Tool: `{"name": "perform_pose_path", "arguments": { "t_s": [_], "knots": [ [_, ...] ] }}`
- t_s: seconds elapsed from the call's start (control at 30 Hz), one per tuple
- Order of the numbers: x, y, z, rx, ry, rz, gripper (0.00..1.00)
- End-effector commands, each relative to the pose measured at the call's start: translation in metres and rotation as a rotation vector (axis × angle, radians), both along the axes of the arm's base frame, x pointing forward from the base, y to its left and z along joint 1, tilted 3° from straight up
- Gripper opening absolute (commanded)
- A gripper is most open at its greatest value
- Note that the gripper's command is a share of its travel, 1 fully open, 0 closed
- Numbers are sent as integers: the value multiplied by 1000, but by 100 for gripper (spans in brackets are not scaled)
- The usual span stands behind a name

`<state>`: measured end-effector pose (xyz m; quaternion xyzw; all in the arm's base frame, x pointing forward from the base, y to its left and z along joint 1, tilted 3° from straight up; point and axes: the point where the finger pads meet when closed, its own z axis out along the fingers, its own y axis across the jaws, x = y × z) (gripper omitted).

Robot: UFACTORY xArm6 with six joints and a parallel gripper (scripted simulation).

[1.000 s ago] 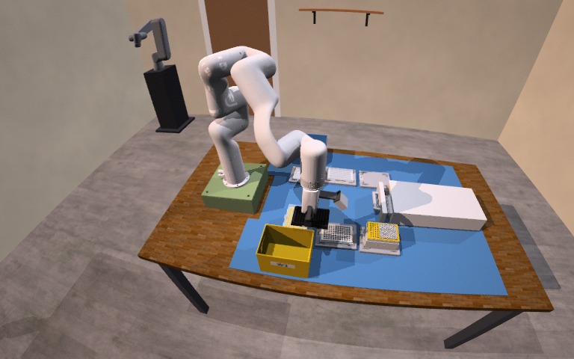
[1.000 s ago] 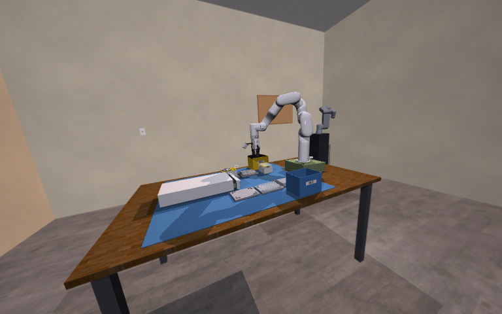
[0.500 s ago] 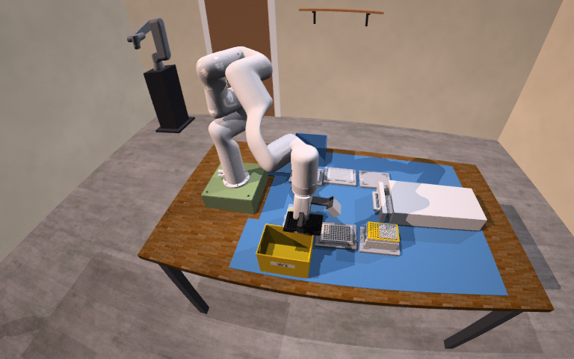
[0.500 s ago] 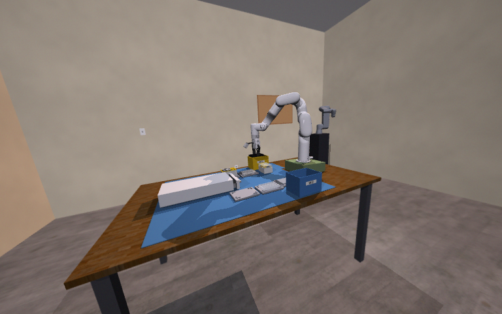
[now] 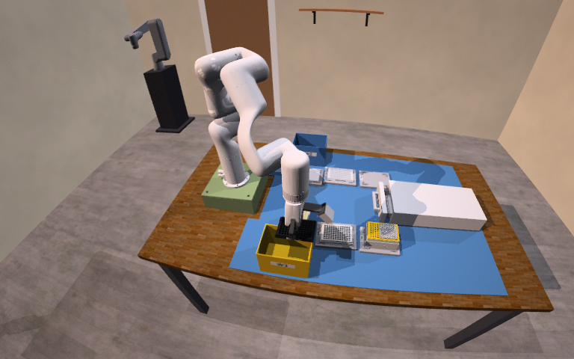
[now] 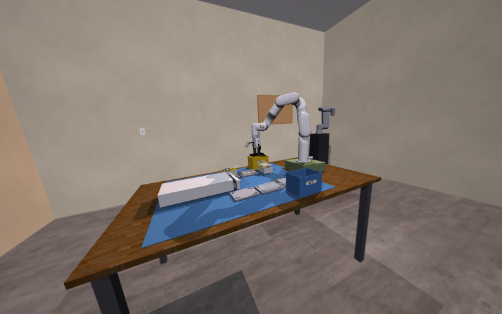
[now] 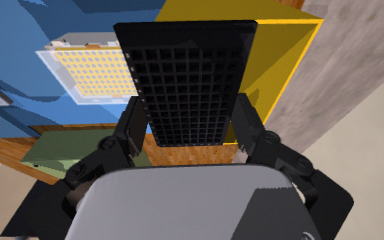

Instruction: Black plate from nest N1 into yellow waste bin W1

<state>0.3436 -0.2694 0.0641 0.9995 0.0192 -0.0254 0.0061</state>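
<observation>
One pincer point(image 7: 192, 131) — spread wide, clamping one black plate point(image 7: 190, 85) — above one yellow bin point(image 5: 284, 255), one blue bin point(image 5: 311, 143) apart.

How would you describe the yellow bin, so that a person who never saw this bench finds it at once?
Start at the wooden bench and go to the front corner of its blue mat, nearest the arm's green base. There stands an open yellow bin, under the hand holding a black plate. The only other bin is blue.
</observation>
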Motion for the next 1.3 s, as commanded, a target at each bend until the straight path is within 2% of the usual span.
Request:
{"name": "perform_pose_path", "arguments": {
  "t_s": [0.0,0.47,1.27],
  "knots": [
    [-4,-9,2,-2,-4,1,0],
    [-24,-40,3,-2,-4,1,0],
    [-26,-43,3,-2,-4,1,0]
  ]
}}
